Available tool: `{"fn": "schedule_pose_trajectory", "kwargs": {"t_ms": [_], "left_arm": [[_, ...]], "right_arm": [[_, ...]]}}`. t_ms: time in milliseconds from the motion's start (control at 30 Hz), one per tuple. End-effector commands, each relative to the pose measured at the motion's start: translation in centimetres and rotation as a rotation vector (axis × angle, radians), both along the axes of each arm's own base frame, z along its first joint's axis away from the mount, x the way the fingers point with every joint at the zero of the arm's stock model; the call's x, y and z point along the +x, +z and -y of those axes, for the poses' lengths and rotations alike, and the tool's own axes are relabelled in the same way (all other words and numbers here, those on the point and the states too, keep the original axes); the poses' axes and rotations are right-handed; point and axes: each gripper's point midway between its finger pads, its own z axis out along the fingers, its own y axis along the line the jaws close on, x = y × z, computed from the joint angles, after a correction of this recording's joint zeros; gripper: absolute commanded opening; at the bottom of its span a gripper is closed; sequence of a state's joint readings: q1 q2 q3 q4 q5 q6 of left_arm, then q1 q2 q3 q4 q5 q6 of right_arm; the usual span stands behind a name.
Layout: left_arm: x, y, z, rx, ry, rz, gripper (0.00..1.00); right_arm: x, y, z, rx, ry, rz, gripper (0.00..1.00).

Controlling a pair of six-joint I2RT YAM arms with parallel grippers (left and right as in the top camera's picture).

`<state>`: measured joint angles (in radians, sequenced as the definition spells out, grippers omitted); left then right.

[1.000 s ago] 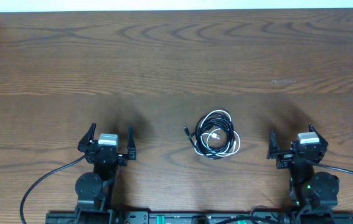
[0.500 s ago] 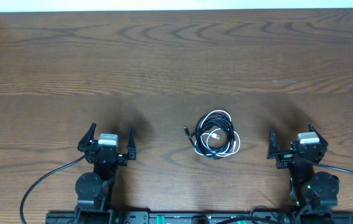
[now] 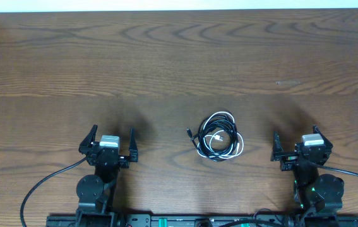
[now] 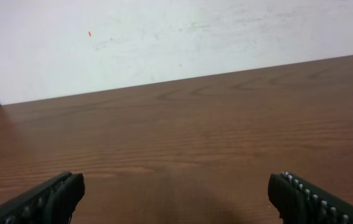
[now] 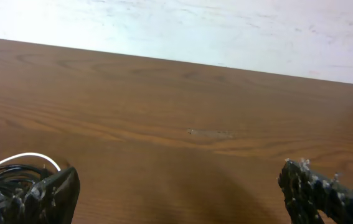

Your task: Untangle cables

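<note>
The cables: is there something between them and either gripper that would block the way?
Nothing visible does. The cables lie in one tangled bundle on the table, roughly between the left gripper and the right gripper, nearer the right. Only bare wood separates them from each open gripper.

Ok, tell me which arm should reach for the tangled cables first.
Right, probably. The cables lie closer to the right end effector than to the left end effector, and only the right wrist view shows them. Both are open.
</note>
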<state>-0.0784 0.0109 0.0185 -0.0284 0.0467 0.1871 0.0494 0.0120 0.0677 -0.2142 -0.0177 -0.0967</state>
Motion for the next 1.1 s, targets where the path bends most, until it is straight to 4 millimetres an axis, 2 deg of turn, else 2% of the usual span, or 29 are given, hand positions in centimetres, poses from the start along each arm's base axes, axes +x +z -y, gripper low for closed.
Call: {"fn": "schedule_pose_trajectory", "kwargs": {"t_ms": [0, 333, 500, 600, 667, 767, 900, 967, 1067], "left_arm": [[-0.1, -1.5, -0.2, 0.003, 0.012, -0.047, 0.99], [-0.1, -1.5, -0.2, 0.002, 0.011, -0.046, 1.00], [-0.1, -1.5, -0.2, 0.002, 0.010, -0.046, 1.00], [-0.1, -1.4, 0.6, -0.021, -0.034, -0.043, 1.00], [-0.2, -1.0, 1.5, -0.127, -0.075, -0.043, 1.00], [-0.3, -0.4, 1.7, -0.339, -0.067, -0.053, 1.00], [-0.6, 1.0, 2.9, -0.442, -0.128, -0.056, 1.00], [-1.0, 2.5, 3.9, -0.446, -0.190, -0.046, 1.00], [-1.3, 5.5, 4.2, -0.512, -0.214, -0.028, 1.00]], "right_arm": [[0.0, -0.1, 0.0, -0.015, 0.000, -0.001, 0.99], [0.0, -0.1, -0.1, -0.014, 0.004, -0.002, 0.99], [0.0, 0.4, -0.8, 0.068, 0.033, 0.012, 0.99], [-0.1, 0.7, -1.4, 0.117, 0.061, 0.016, 0.99], [-0.1, 0.7, -2.0, 0.165, 0.089, 0.010, 0.99], [-0.5, 0.8, -3.2, 0.228, 0.156, -0.003, 0.99], [-1.0, 3.2, -4.1, 0.364, 0.198, 0.012, 0.99], [-1.4, 5.2, -4.5, 0.401, 0.221, 0.036, 0.99], [-2.1, 8.3, -5.1, 0.405, 0.270, 0.071, 0.99]]}}
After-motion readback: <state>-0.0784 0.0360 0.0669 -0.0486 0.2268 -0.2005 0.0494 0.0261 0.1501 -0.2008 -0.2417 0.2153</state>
